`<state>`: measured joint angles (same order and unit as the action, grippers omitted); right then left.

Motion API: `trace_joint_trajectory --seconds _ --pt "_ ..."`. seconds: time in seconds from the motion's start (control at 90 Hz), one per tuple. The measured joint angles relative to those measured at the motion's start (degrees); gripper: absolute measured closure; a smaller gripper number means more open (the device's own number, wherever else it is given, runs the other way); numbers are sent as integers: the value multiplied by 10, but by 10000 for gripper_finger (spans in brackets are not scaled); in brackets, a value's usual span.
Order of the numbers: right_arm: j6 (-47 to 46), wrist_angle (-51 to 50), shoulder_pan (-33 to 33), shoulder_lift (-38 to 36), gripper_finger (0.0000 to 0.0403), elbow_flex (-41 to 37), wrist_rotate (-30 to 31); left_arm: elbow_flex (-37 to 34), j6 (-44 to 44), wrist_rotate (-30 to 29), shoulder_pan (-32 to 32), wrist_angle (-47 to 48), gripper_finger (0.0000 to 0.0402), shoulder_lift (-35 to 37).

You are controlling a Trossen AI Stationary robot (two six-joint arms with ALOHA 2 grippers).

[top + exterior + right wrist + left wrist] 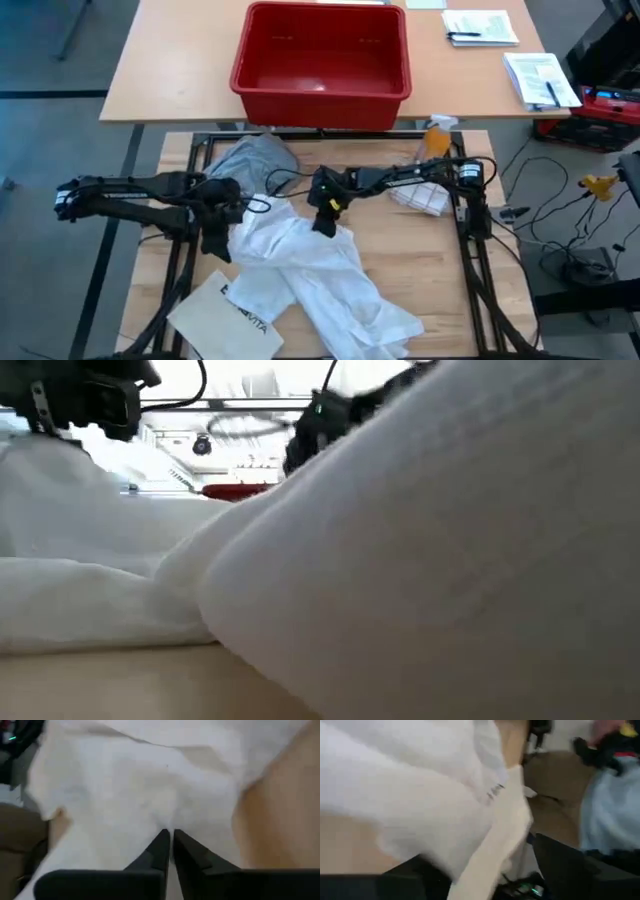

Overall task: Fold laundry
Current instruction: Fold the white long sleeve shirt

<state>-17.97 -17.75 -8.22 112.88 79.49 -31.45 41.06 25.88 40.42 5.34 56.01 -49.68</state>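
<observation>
A large white shirt (320, 275) lies crumpled across the table's middle and fills the low view (430, 560). A grey T-shirt (255, 160) lies bunched at the far left. My right gripper (325, 222) is over the shirt's far edge, shut on the cloth (170, 834). My left gripper (215, 243) is at the shirt's left edge, open, with white cloth (420, 810) in front of its fingers. Whether it touches the cloth, I cannot tell. No khaki piece shows. My right gripper pinches a bunched-up bit of the white shirt (169, 822) between its two fingers, near the shirt's far edge. The fingers come from above, pointing down. The rest of the shirt lies slack on the table around them.
A stiff white printed bag (225, 315) lies at the near left corner. A checked cloth (420, 198) lies under the right arm, with a spray bottle (437, 135) at the far right. A red bin (322, 62) stands on the table beyond.
</observation>
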Motion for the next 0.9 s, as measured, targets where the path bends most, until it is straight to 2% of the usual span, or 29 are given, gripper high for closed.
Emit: trace_joint_trajectory --seconds 0.144,0.256,0.367,0.478,0.544,0.656,0.767,0.833,0.9 --pt "12 -24 60 -45 401 0 -2 0 -20 -79 0 -1 199 1" --pt "12 -46 111 -66 402 1 27 0 -41 -112 1 -20 219 1" --pt "-18 -56 155 -69 403 0 82 0 -38 -116 1 -87 238 -6" --pt "-44 -50 192 -75 399 1 122 -4 -51 -75 -3 -212 255 -30" --pt "-50 -46 206 -75 389 1 132 -8 -69 -74 -6 -273 264 -52" --pt "-36 -40 217 -94 350 0 136 -12 -70 -91 -9 -355 277 -105" --pt "-5 -40 225 -125 287 1 151 -8 -68 -76 -24 -435 281 -165" --pt "19 -66 227 -139 246 1 192 -7 -54 -78 -32 -470 280 -197" --pt "47 -95 226 -153 213 0 275 -7 -34 -85 -35 -482 279 -224"
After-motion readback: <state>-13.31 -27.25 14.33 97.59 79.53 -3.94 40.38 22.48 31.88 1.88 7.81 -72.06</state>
